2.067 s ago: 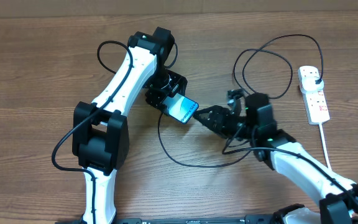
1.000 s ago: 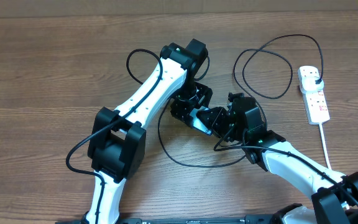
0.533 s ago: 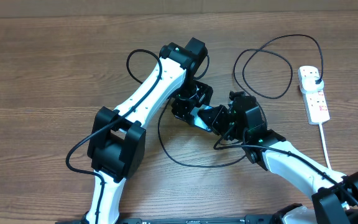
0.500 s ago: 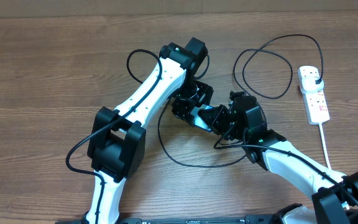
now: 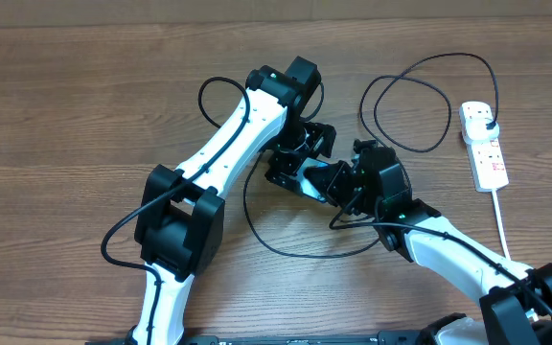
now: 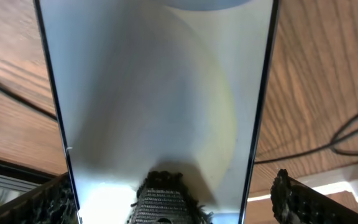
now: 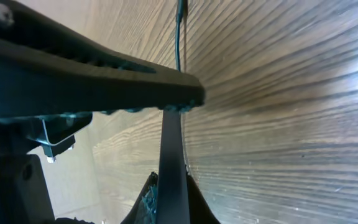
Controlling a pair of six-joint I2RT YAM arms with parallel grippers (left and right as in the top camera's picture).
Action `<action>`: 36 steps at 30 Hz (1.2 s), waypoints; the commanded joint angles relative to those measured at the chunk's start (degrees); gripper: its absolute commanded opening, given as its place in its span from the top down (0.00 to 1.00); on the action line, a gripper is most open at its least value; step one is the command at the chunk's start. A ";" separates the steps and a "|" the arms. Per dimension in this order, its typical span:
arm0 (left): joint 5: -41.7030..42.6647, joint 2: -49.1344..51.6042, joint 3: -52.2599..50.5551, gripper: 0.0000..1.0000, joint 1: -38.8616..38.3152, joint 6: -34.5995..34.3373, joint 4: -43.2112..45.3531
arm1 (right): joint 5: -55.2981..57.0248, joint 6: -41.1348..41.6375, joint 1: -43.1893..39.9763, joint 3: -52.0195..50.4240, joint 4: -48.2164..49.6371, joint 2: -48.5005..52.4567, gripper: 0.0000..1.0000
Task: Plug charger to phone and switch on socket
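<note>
Phone (image 5: 314, 176): held up above the table between the 2 grippers.
Left gripper (image 5: 297, 161): flanking the phone's long edges; open, not clamping.
Right gripper (image 5: 338, 184): meeting the phone's end; fingers are shut.
Charger (image 5: 446, 56): looping across the table, its plug sitting in the socket (image 5: 484, 144), which is lying far right.

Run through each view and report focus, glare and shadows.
Overhead: evenly lit and sharp, the socket crisp, shadows soft. Left wrist: the phone fills the frame, too close, out of focus and washed pale. Right wrist: dark shapes up close are blurred; glare brightens the table at right.
</note>
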 commanded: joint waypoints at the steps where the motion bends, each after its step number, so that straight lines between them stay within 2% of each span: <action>1: 1.44 -0.20 1.60 0.00 -0.11 4.50 2.05 | -3.41 0.48 -1.90 0.74 0.74 -0.17 0.96; 8: 4.20 -0.20 1.60 0.00 2.34 18.95 3.93 | -6.40 0.46 -7.54 0.74 -2.12 -1.16 0.96; 11: 11.93 -0.20 1.60 0.00 4.70 26.99 6.49 | -8.55 0.46 -10.54 0.74 -2.49 -2.23 0.96; 17: 34.25 -0.20 1.60 0.00 10.03 47.23 13.20 | -9.38 3.02 -17.07 0.79 -1.86 -7.21 0.96; 18: 37.00 -0.20 1.60 0.00 10.56 48.52 14.32 | -8.74 3.72 -17.59 0.79 -1.31 -8.02 0.96; 20: 41.92 -0.20 1.60 0.00 11.47 49.44 17.07 | -6.71 5.01 -18.40 0.83 0.15 -9.60 0.96; 25: 47.98 -0.20 1.60 0.00 12.13 48.37 24.41 | -2.91 8.35 -18.99 3.19 2.16 -11.54 0.96; 28: 48.52 -0.20 1.60 0.00 12.13 43.23 27.54 | -1.20 12.17 -18.71 5.55 2.12 -11.54 0.96; 36: 48.28 -0.20 1.60 0.10 12.13 33.20 37.70 | 4.96 21.40 -18.34 7.67 8.72 -11.54 0.96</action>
